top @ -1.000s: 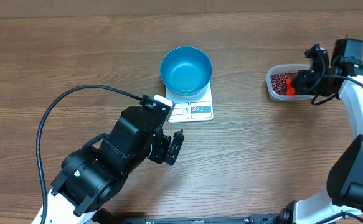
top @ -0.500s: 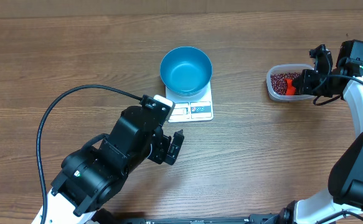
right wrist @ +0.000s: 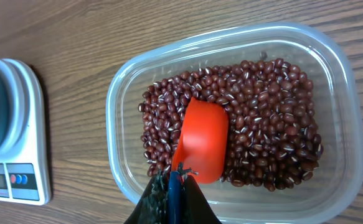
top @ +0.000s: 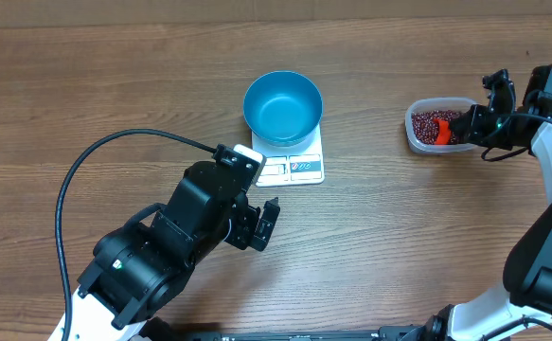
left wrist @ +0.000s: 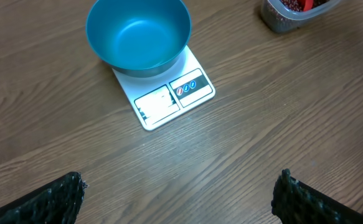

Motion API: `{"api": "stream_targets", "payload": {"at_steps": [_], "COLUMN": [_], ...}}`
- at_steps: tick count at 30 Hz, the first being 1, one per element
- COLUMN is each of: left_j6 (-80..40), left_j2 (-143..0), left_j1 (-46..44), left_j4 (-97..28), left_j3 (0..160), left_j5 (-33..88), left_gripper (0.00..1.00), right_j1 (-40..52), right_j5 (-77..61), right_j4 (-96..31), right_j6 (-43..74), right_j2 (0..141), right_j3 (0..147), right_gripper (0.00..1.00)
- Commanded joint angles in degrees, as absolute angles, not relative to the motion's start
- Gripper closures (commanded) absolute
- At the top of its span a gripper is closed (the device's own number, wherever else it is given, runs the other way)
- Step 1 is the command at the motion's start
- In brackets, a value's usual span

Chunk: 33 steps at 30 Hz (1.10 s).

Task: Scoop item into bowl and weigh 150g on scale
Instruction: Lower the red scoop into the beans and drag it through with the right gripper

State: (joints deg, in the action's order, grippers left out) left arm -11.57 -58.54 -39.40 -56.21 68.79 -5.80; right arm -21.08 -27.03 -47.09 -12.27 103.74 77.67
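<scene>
The maroon beans (right wrist: 268, 124) fill a clear container (right wrist: 114, 118) at the table's right (top: 413, 133). An orange-red scoop (right wrist: 203, 140) lies among the beans, and no beans show on its smooth face. My right gripper (right wrist: 174, 180) is shut on the scoop's blue handle at the container's near rim; it also shows in the overhead view (top: 469, 123). The blue bowl (top: 282, 106) stands hollow on the white scale (top: 294, 169), with nothing in it. My left gripper (left wrist: 180, 186) hangs open over bare wood in front of the scale (left wrist: 169, 102), well short of the bowl (left wrist: 137, 34).
A black cable (top: 77, 180) loops over the table's left part. The scale's edge (right wrist: 16, 137) lies left of the container in the right wrist view. The left arm's body (top: 162, 251) covers the lower left.
The right arm has drawn a little to the right, while the scoop stays in the beans. The left arm, bowl and scale have not moved.
</scene>
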Motion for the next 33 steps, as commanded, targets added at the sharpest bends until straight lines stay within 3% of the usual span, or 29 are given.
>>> {"api": "stream_targets", "payload": {"at_steps": [1, 33], "left_j6": [-10.72, -10.72], "left_j2": [-58.83, -58.83], "left_j1": [-39.77, -39.77], "left_j4": [-56.38, -56.38], "left_j3": [68.66, 68.66], "left_j5": [-6.39, -6.39], "left_gripper": [0.01, 0.01], "right_j1": [-21.39, -26.76], "right_j5": [-25.82, -31.07], "right_j4": [-47.20, -47.20], "right_j6": [-11.75, -10.52], "right_j2": [107.24, 111.46], "right_j3": [76.82, 76.82], "right_gripper": [0.96, 0.96]}}
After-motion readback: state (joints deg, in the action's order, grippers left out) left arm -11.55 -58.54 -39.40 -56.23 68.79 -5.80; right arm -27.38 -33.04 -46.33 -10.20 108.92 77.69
